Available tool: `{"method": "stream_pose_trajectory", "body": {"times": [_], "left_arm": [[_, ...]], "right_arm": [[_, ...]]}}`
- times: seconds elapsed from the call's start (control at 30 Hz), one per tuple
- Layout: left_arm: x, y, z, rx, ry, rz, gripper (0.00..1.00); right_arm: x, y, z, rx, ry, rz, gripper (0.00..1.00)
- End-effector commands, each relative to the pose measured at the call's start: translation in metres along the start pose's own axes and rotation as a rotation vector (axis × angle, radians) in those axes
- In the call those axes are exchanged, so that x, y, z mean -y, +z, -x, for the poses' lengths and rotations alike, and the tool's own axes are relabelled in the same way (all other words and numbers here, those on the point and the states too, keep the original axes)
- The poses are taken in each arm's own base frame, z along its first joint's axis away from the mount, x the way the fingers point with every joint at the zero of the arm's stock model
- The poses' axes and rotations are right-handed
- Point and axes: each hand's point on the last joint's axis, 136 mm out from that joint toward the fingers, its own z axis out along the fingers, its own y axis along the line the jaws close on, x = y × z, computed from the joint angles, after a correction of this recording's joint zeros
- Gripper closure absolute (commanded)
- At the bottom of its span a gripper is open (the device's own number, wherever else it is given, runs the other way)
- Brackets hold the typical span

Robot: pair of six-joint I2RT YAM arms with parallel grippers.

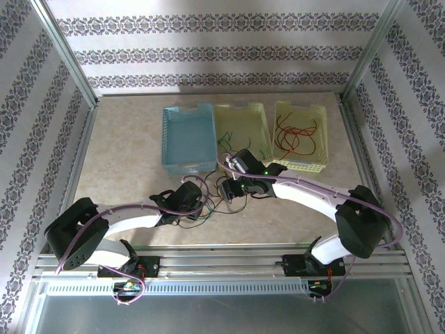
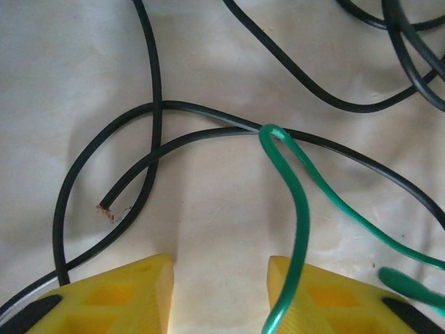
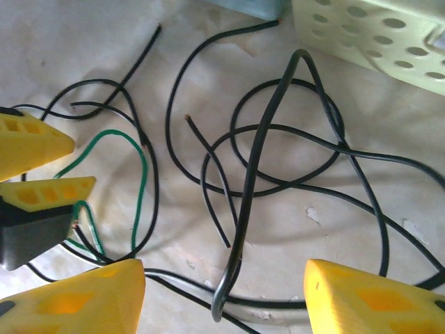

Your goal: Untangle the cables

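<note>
Left wrist view: thin green wire [image 2: 304, 216] hooks over thin black wires [image 2: 157, 69]; left gripper [image 2: 219, 271] gapes, grasping nothing; best pinch green alone.

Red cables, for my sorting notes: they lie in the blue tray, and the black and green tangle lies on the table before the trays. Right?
No. The top external view shows the red cables in the rightmost pale yellow tray, not the blue tray; the black and green tangle does lie on the table.
</note>
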Motion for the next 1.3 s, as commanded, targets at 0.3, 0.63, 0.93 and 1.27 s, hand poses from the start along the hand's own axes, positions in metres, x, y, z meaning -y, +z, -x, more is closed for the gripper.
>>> {"method": "stream_pose_trajectory", "body": {"times": [0.3, 0.63, 0.93, 1.27], "left_arm": [[0.012, -0.001, 0.026, 0.064, 0.017, -0.044, 1.0], [0.021, -0.061, 0.08, 0.355, -0.015, -0.139, 1.0], [0.002, -0.132, 0.118, 0.575, -0.031, -0.084, 1.0], [-0.022, -0.176, 0.138, 0.671, 0.08, 0.077, 1.0]], "right_arm": [[0.001, 0.025, -0.013, -0.058, -0.021, -0.071, 0.43], [0.019, 0.05, -0.045, -0.168, 0.012, -0.107, 0.88], [0.04, 0.057, -0.069, -0.214, 0.095, -0.143, 0.95], [0.069, 0.048, -0.082, -0.201, 0.221, -0.185, 0.98]]}}
